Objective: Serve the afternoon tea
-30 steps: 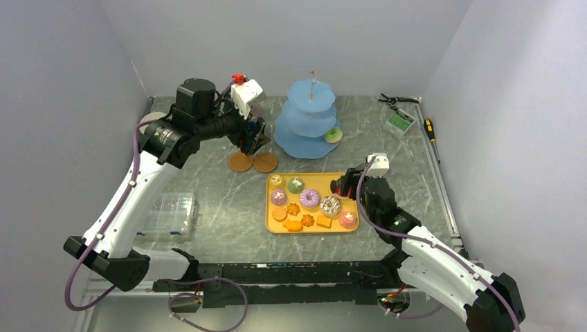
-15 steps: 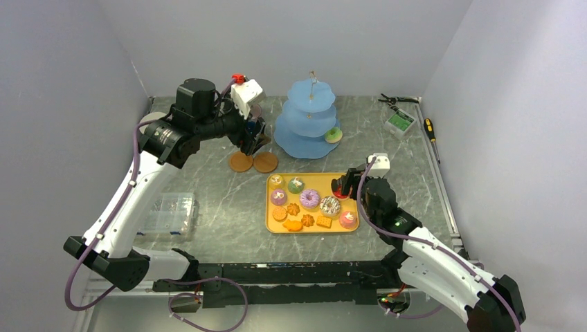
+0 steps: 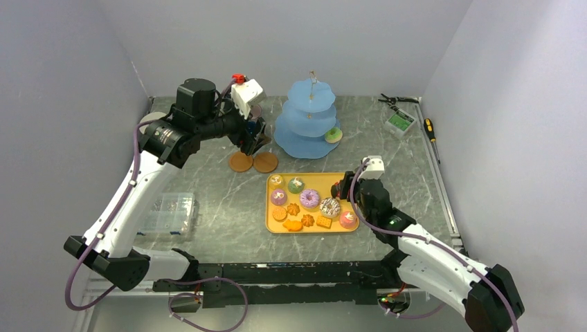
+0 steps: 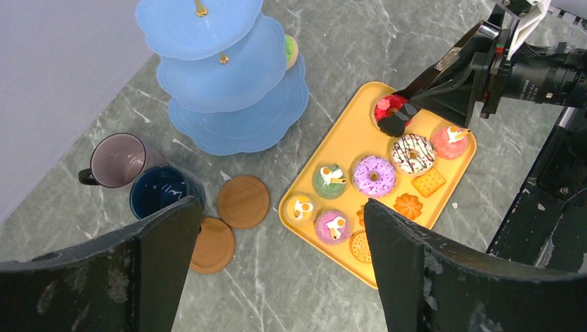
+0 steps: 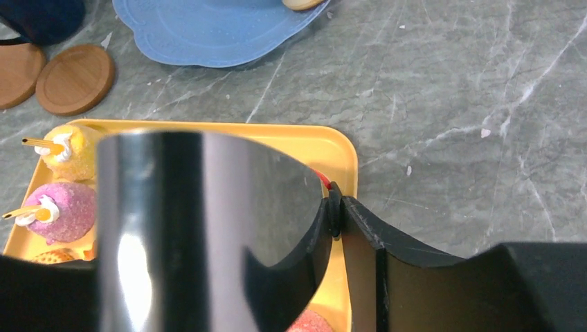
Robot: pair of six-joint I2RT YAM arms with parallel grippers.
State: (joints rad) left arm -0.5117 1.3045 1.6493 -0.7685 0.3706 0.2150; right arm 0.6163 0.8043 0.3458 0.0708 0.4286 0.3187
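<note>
Left wrist | right gripper (image 4: 465,79) clamps tongs (image 4: 443,66) | red doughnut (image 4: 387,107) at tong tips, beyond its fingers, tray (image 4: 346,149) corner | left gripper (image 4: 282,207) spread wide

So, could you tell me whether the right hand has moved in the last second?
Yes, slightly: the right hand has swung its wrist end left, toward the right edge of the yellow tray; its fingertips stay at the red doughnut.

white arm shells (image 3: 128,200), black joints (image 3: 166,142), mauve cables (image 3: 75,277); black left hand (image 3: 255,143), white camera box (image 3: 247,93), red tab (image 3: 238,77) above.
</note>
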